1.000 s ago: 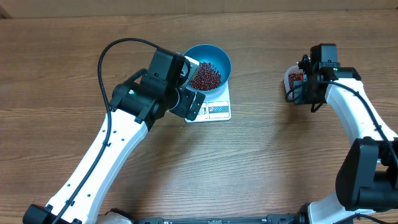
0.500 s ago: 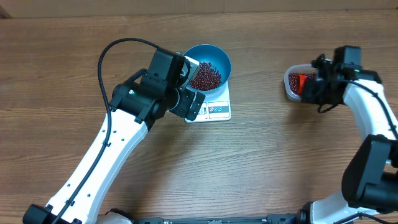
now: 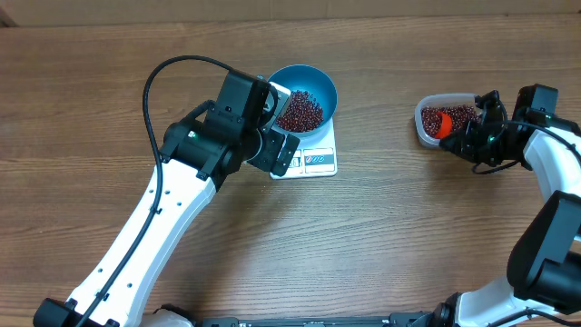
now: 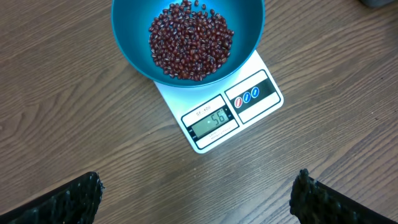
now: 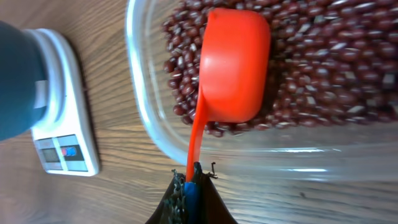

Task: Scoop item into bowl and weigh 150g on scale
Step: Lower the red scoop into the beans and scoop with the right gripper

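Wood, overhead: a brown plank table [image 3: 408,236] carries everything; a black cable [image 3: 168,73] loops above the left arm.
Overhead, scale [image 3: 318,162]: white, its rear half covered by the blue bowl [image 3: 329,89] standing on it, with beans [image 3: 301,111] heaped inside.
Overhead, clear tub [image 3: 421,125]: well apart to the right of the scale, holding more beans and an orange scoop [image 3: 442,124].
Overhead, left gripper [image 3: 282,124]: hangs over the bowl's left rim and the scale's left side, hiding both; jaws spread wide, empty.
Overhead, right gripper [image 3: 470,138]: at the tub's near-right rim, its arm coming in from the right edge; the fingers are too small to read here.
Left wrist, bowl and scale: beans cover the bowl's bottom; the display seems to read 56; the bowl's top is cut off.
Left wrist, fingertips [image 4: 78,199]: two black tips in the lower corners, far apart, over bare wood.
Right wrist, scoop: its smooth outer side faces the camera, against the beans in the tub; its thin handle runs down over the rim into the clamped jaws.
Right wrist, edges: scale and blurred bowl at left; the tub's right part is cut off.
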Motion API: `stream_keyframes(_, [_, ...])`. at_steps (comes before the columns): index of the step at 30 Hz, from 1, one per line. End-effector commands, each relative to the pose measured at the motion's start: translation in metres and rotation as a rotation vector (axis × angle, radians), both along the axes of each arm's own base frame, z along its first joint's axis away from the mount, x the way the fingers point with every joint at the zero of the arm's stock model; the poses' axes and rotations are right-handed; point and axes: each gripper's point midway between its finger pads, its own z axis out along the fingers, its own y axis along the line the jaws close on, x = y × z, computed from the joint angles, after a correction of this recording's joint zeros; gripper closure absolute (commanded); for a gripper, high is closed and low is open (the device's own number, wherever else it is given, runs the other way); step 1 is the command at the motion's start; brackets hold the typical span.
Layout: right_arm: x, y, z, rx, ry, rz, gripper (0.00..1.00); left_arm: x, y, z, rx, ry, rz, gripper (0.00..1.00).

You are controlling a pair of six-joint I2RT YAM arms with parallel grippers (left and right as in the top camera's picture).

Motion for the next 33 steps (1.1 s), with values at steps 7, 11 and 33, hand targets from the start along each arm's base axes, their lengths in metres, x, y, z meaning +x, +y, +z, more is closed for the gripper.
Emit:
stream_keyframes(7, [0.006, 0.02, 0.005, 0.152, -0.022, -0.009, 0.96, 0.002, -0.001, 0.007, -0.008, -0.019, -0.018, 0.0])
stream_keyframes(11, [0.01, 0.015, 0.006, 0.155, -0.03, -0.036, 0.96, 0.002, -0.002, 0.007, -0.008, -0.019, -0.018, 0.0])
stream_keyframes(33, [0.005, -0.03, 0.028, 0.336, -0.082, -0.194, 0.96, 0.002, -0.001, 0.007, -0.008, -0.019, -0.018, 0.0])
